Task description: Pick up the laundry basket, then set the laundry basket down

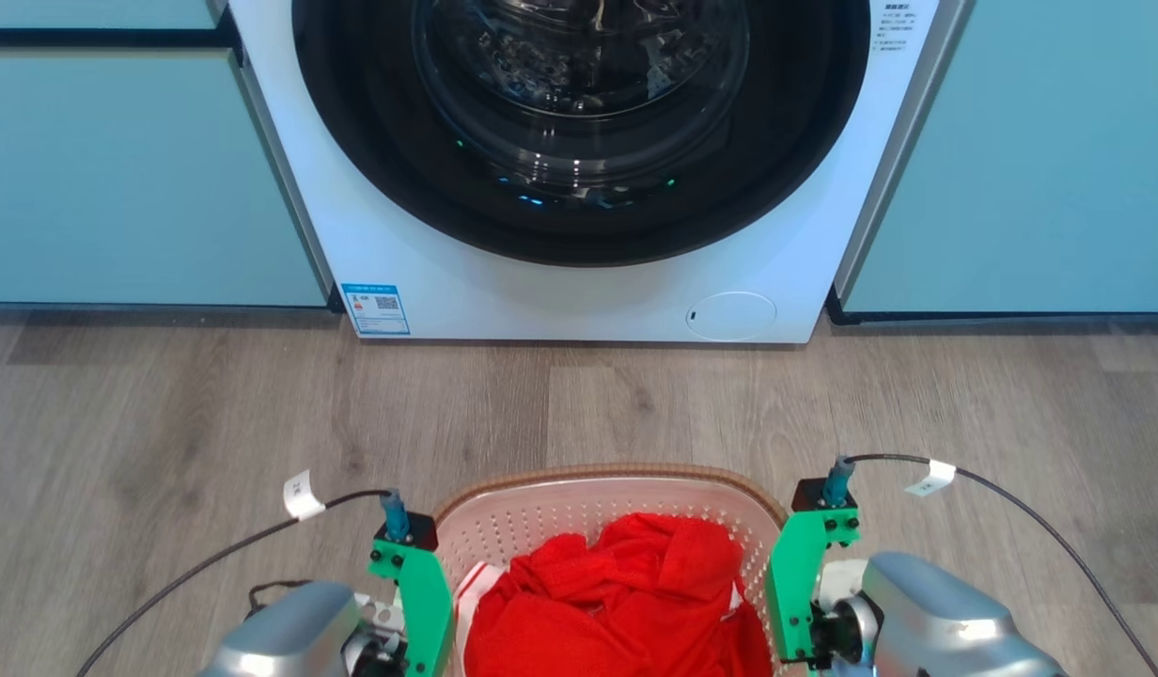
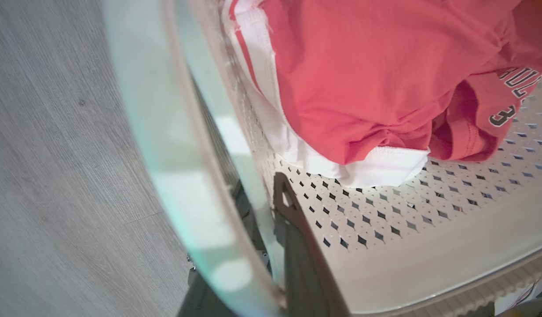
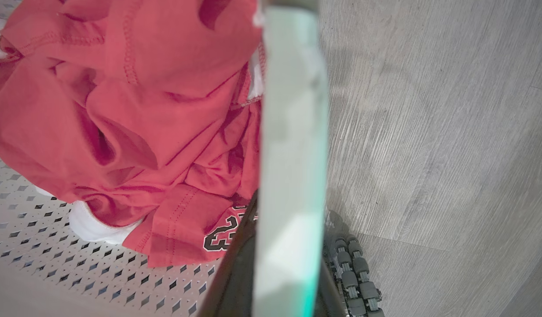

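The laundry basket point(image 1: 609, 481) sat low centre in the head view, between both arms, well short of the washer point(image 1: 447, 282), with bare wood floor point(image 1: 165, 423) between them. A red garment point(image 1: 626, 592) with white trim was heaped inside. The left gripper point(image 2: 265, 207) was clamped on the basket's left side, one dark finger inside against the perforated wall, the other outside the rim. The right gripper point(image 3: 288, 251) gripped the right side the same way, fingers straddling the rim. Couldn't tell whether the basket rested on the floor or hung clear of it.
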